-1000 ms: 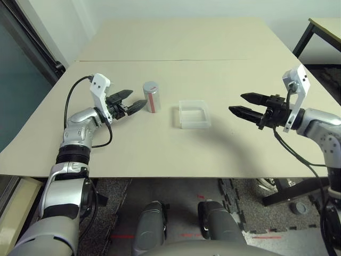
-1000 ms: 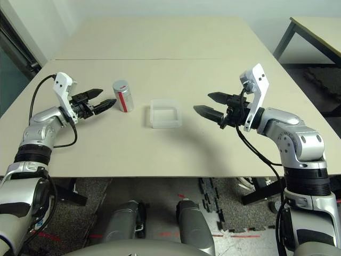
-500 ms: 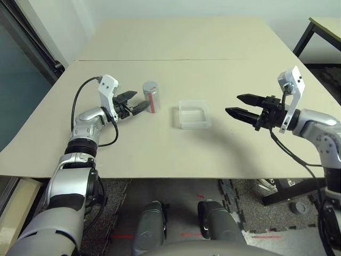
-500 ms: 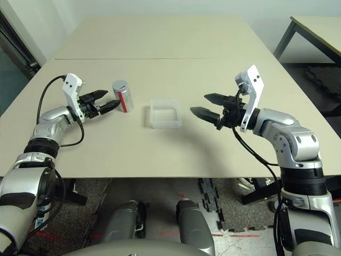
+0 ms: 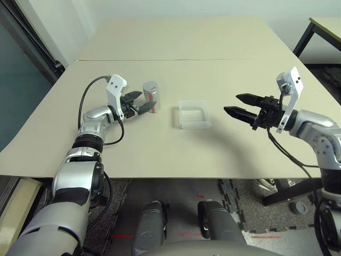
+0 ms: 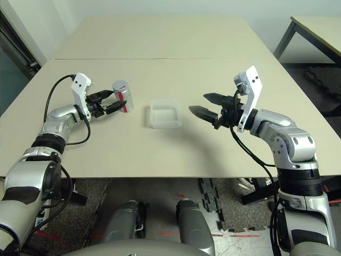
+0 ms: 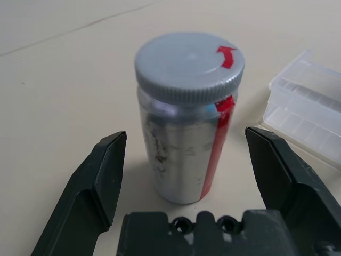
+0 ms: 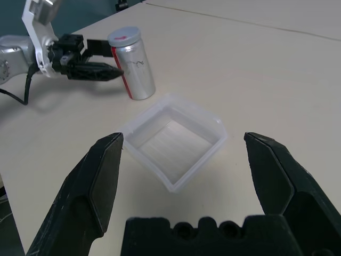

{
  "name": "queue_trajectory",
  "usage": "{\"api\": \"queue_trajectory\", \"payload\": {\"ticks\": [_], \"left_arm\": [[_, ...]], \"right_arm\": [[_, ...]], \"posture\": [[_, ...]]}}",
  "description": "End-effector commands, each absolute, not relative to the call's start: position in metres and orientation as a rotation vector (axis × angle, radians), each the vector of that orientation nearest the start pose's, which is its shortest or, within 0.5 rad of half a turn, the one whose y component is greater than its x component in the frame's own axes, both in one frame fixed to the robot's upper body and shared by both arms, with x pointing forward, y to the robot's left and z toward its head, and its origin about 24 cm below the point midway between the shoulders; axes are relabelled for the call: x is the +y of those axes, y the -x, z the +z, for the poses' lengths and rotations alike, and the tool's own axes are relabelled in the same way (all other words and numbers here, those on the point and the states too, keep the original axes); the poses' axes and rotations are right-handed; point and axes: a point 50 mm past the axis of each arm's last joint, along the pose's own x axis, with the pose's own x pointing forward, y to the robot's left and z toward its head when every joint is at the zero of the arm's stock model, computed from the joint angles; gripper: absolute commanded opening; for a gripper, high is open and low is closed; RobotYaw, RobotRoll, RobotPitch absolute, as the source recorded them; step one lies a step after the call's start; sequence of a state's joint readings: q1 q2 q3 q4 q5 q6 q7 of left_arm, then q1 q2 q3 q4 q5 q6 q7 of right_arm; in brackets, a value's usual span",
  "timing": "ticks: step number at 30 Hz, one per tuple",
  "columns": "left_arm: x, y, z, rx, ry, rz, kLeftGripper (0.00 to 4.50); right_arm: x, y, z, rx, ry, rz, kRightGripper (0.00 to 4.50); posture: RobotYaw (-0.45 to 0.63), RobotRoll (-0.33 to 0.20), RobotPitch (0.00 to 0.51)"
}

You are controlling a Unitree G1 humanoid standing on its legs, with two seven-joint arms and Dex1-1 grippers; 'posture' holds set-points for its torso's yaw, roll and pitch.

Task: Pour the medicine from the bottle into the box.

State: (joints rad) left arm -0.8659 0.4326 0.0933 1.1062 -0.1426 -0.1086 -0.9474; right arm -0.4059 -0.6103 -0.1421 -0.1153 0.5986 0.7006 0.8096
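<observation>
**Closing in on the capped bottle**

Standing upright on the tabletop [image 5: 160,154], left of centre: the bottle [image 5: 152,97], grey cap on, red stripe facing me, the box [image 5: 193,113] just to its right. Bracketing the bottle: left hand [image 7: 186,176], fingers [image 7: 96,186] wide apart on either side of the silver body, not yet touching. Hovering to the right of the box: right hand [image 5: 241,106], likewise spread and empty. Judging the step as a grasp: centring the bottle between the pads, gripping below the cap, squeezing squarely to avoid tipping. Likely needing the cap off before any pouring; medicine not discernible inside.
</observation>
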Motion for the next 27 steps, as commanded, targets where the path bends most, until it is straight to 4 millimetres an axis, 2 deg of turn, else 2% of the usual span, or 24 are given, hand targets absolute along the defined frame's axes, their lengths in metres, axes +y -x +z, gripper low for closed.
{"api": "queue_trajectory", "payload": {"ticks": [1, 16, 27], "left_arm": [[0.212, -0.375, 0.104, 0.159, -0.128, -0.735, 4.46], [0.204, -0.379, 0.101, 0.165, -0.116, -0.708, 4.46], [0.200, -0.384, 0.105, 0.154, -0.115, -0.680, 4.46]], "right_arm": [[-0.207, -0.287, 0.170, 0.122, -0.045, 0.855, 4.50], [-0.203, -0.287, 0.174, 0.108, -0.058, 0.848, 4.50], [-0.202, -0.287, 0.175, 0.105, -0.060, 0.840, 4.50]], "posture": [[-0.11, 0.000, 0.105], [-0.11, 0.000, 0.112], [-0.12, 0.000, 0.114]]}}
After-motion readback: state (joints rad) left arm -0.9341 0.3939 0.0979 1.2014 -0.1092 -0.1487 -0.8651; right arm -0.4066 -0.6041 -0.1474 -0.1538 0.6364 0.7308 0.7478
